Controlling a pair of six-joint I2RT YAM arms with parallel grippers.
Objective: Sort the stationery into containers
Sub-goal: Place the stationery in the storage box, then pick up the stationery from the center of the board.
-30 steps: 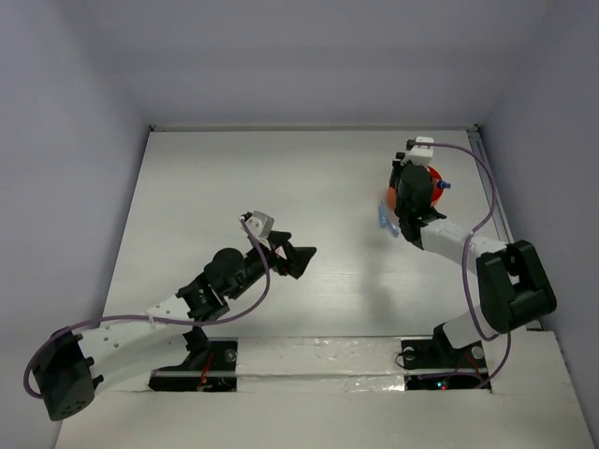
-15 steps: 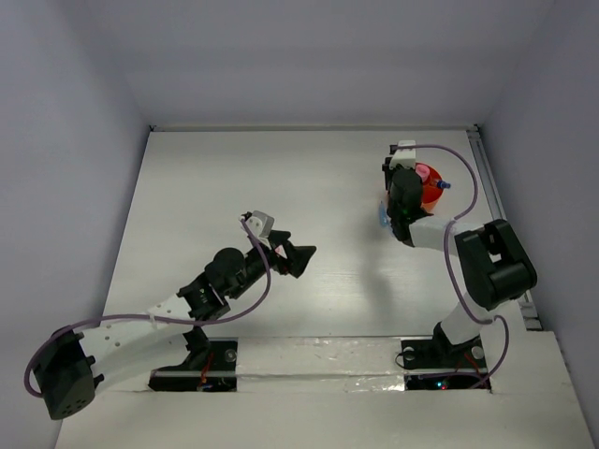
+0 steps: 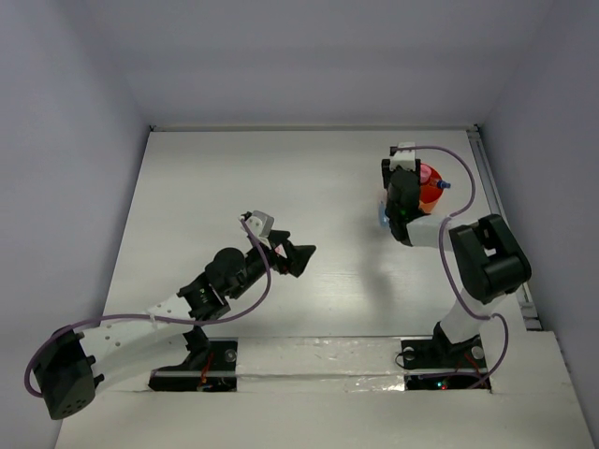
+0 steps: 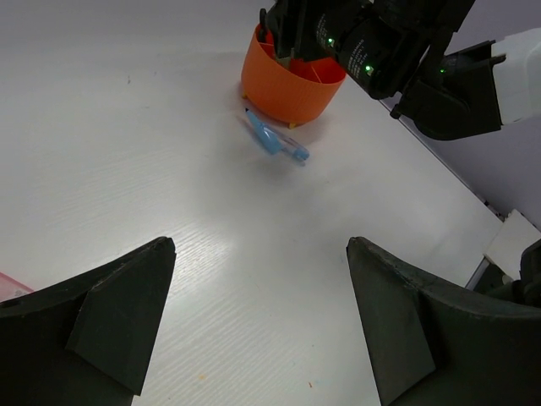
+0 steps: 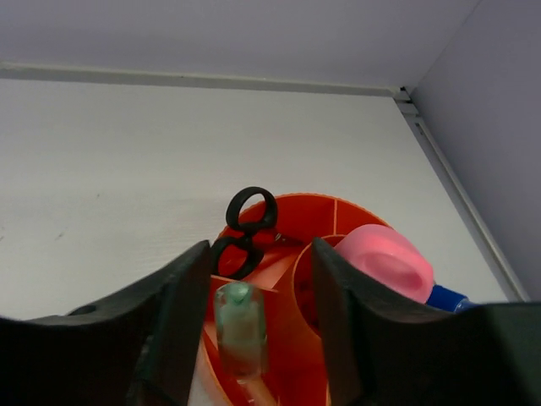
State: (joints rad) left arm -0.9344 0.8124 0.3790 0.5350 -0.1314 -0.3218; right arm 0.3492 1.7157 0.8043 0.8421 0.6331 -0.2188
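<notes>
The container is an orange, partitioned bowl (image 5: 338, 220) (image 3: 430, 187) (image 4: 287, 85) at the far right of the table. In it I see black-handled scissors (image 5: 245, 233), a pink-capped bottle (image 5: 385, 262) and a blue-capped item (image 5: 448, 298). A green-capped pen (image 5: 239, 330) stands blurred in a compartment, loose between the jaws of my right gripper (image 5: 260, 254) (image 3: 404, 192), which is open right above the bowl. A blue pen (image 4: 275, 139) (image 3: 382, 215) lies on the table against the bowl's left side. My left gripper (image 4: 258, 245) (image 3: 295, 257) hovers open and empty mid-table.
The back wall and the right wall with its rail (image 5: 456, 194) stand close behind the bowl. A pink item (image 4: 8, 283) shows at the left edge of the left wrist view. The right arm's black links (image 4: 397, 51) hang over the bowl.
My right gripper has shifted slightly left over the bowl and its jaws have widened, letting go of the green-capped pen. The left arm has not moved.
</notes>
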